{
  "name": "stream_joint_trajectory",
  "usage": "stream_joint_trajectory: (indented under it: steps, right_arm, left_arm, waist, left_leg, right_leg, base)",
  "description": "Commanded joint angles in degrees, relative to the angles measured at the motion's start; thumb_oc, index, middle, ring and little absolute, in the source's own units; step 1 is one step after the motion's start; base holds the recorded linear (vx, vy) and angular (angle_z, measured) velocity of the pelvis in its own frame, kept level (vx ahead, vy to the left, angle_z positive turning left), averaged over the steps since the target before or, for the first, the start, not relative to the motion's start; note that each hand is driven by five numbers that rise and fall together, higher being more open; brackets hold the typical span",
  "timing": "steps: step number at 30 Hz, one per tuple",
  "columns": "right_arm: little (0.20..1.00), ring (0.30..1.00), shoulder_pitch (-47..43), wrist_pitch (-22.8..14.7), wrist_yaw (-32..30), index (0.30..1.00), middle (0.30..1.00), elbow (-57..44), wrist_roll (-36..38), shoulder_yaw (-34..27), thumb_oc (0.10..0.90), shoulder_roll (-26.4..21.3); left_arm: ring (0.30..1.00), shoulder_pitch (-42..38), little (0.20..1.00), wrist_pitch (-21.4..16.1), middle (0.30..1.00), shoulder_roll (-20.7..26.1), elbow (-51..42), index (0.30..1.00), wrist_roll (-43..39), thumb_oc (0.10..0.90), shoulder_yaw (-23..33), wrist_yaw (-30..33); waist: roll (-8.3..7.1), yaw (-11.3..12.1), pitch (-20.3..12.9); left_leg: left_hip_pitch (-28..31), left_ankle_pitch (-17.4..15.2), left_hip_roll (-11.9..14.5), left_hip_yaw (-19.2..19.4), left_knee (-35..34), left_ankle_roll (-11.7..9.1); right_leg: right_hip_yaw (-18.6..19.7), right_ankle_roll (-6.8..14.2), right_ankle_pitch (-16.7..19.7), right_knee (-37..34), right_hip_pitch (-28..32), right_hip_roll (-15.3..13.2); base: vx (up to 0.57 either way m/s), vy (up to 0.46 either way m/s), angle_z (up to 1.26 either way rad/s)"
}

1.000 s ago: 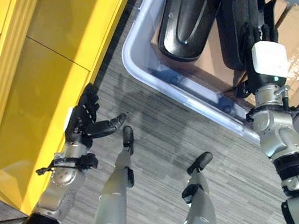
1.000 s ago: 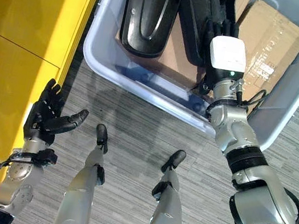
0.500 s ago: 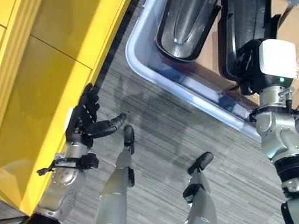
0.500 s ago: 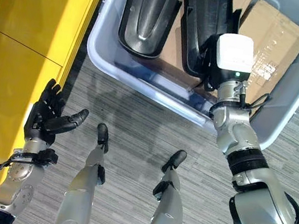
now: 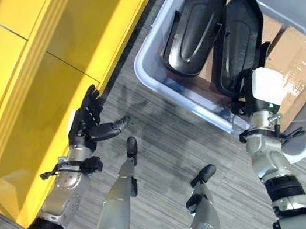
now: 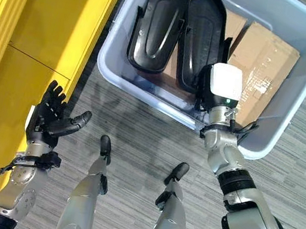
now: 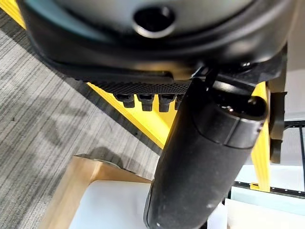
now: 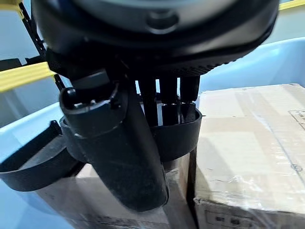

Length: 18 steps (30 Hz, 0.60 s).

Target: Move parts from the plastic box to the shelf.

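Grey striped carpet (image 6: 136,141) underfoot, yellow shelf unit (image 5: 47,42) along the left, pale plastic box (image 6: 285,123) ahead with two black moulded parts and cardboard boxes (image 6: 264,57) inside. Right hand (image 6: 204,91) now down at the near end of the right-hand black part (image 6: 200,34), where a second ago it already was, still open. Whole scene shifted since then, so mostly camera motion; the parts themselves apparently unmoved. Fingers (image 8: 167,100) hooked over the part's raised rim, thumb (image 8: 124,143) on the outer side, so clamped on the part's edge, just beside a cardboard box. Second black part (image 6: 157,23) lying alongside, on the far side of the held one from the cardboard.

Left hand (image 5: 89,124) idle beside the shelf face, fingers spread and straight, holding nothing, as before.

Judging from this, grip taken and lift about to begin; neither part on the shelf yet, both parts still in the box.
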Motion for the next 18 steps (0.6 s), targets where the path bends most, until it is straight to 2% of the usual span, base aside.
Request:
stream_joint_trajectory:
  steps: [1,4,7,8,11,18]
  right_arm:
    - [0.3,0.3,2.68,-1.96,2.57,0.3,0.3,-0.53,2.15,2.99,0.4,0.81]
    - [0.3,0.3,3.19,-1.91,2.5,0.3,0.3,-0.96,2.24,2.56,0.4,0.64]
    - [0.3,0.3,4.86,-1.98,2.31,0.3,0.3,-2.18,2.64,1.34,0.4,0.06]
    - [0.3,0.3,6.25,-2.07,2.19,0.3,0.3,-3.6,2.59,0.19,0.4,-0.81]
    - [0.3,0.3,6.64,-2.15,2.17,0.3,0.3,-4.46,2.35,-0.14,0.4,-0.95]
    - [0.3,0.3,13.73,-3.91,3.18,0.3,0.3,-17.29,-0.75,-5.25,0.4,-3.5]
  left_arm:
    - [1.0,0.02,1.0,-4.6,1.0,3.41,-6.34,1.0,0.57,0.9,0.89,0.03]
    - [1.0,0.12,1.0,-4.59,1.0,3.37,-6.24,1.0,0.5,0.9,0.72,-0.16]
    - [1.0,0.51,1.0,-4.2,1.0,3.41,-5.67,1.0,0.46,0.9,0.52,-0.6]
    - [1.0,1.02,1.0,-4.04,1.0,3.49,-5.41,1.0,0.57,0.9,0.64,-1.1]
    - [1.0,1.18,1.0,-3.99,1.0,3.57,-5.56,1.0,0.49,0.9,0.75,-1.2]
    - [1.0,3.75,1.0,-2.86,1.0,3.96,-5.6,1.0,0.72,0.9,2.42,-2.96]
  waist:
    - [-1.33,0.49,-1.7]
    - [-1.39,0.52,-1.95]
    - [-1.6,0.43,-3.32]
    - [-1.91,0.41,-4.73]
    - [-1.98,0.45,-5.01]
    - [-3.39,-1.0,-10.0]
  left_leg:
    - [8.91,-5.19,3.77,1.09,-1.16,-7.15]
    - [9.55,-5.16,3.7,1.17,-1.47,-7.15]
    - [11.0,-5.24,3.58,1.2,-2.1,-7.1]
    - [12.56,-5.63,3.65,1.19,-2.45,-7.03]
    - [13.07,-5.75,3.59,1.25,-2.54,-7.01]
    - [19.0,-7.45,3.99,2.12,-2.45,-6.53]
  right_leg:
    - [0.18,4.43,3.42,-6.27,4.93,-0.53]
    - [0.15,4.52,3.49,-6.49,5.5,-0.53]
    - [0.17,4.64,3.51,-6.96,7.0,-0.55]
    - [0.01,4.79,3.45,-7.34,8.69,-0.7]
    - [0.0,4.83,3.4,-7.48,9.32,-0.67]
    - [0.52,5.04,1.95,-7.3,14.43,-0.73]
  base:
    - [0.01,0.015,0.04]
    - [0.0,0.007,0.03]
    - [0.02,0.004,0.0]
    - [0.05,0.012,0.03]
    - [0.03,0.008,0.08]
    - [0.08,0.02,-0.03]
